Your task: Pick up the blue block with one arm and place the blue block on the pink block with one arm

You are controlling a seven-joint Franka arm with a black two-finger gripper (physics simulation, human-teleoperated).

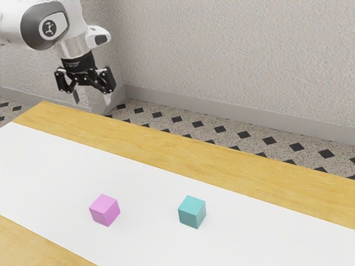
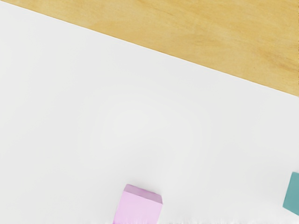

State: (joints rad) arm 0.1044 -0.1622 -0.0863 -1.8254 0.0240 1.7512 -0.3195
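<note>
The blue block (image 1: 192,211), a teal-blue cube, rests on the white table surface toward the exterior view's right. To its left, about a hand's width away, sits the pink block (image 1: 104,209). My gripper (image 1: 90,100) hangs high above the table's far left end, well away from both blocks, open with nothing between its fingers. From the wrist camera, the pink block (image 2: 138,204) and a corner of the blue block (image 2: 292,199) both lie on the white surface.
The white surface (image 1: 66,166) runs across a wooden table (image 1: 233,160) with a wood strip along its far side. Beyond it are a black-diamond tiled floor (image 1: 233,130) and a textured wall.
</note>
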